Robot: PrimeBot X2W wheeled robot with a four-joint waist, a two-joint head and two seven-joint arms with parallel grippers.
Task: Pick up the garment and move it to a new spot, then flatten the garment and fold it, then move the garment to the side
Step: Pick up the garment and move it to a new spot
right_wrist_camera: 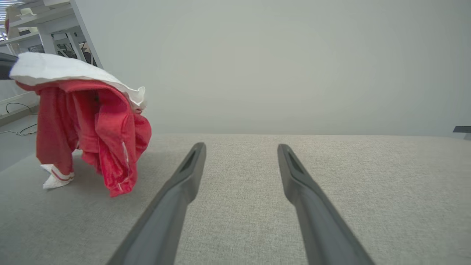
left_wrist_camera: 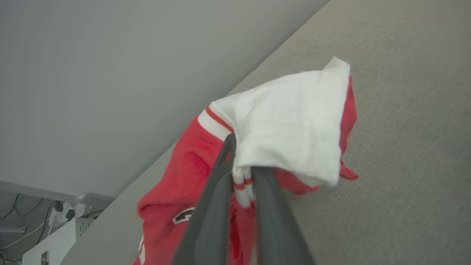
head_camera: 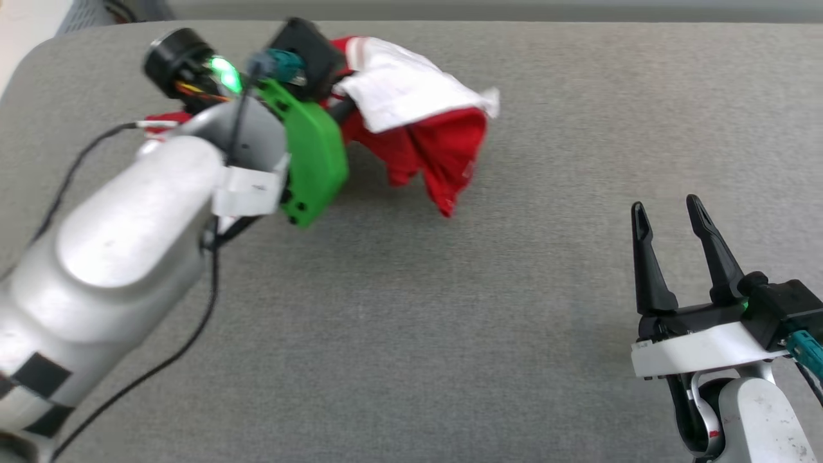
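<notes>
Red jersey-style shirt (head_camera: pixel 443 148) held mostly up off the grey cloth surface (head_camera: pixel 411 321) by its striped cuff in the clamped left gripper (left_wrist_camera: pixel 243 173), right gripper (head_camera: pixel 666 212) wide, empty, well apart: pickup seemingly done; placing, flattening, folding, side-move left.

Setting: robotics lab or test room, likely. Evidence: grey fabric-covered work surface (head_camera: pixel 450 334) under right gripper fingers (right_wrist_camera: pixel 176 195); bare grey wall (right_wrist_camera: pixel 294 66) beyond their tips. White shelving frames (right_wrist_camera: pixel 40 29) far up-left of them, loose cable (right_wrist_camera: pixel 22 130) on floor there. Low left of left gripper fingers (left_wrist_camera: pixel 209 221): plugged power strip (left_wrist_camera: pixel 64 215), white equipment box (left_wrist_camera: pixel 55 241).
</notes>
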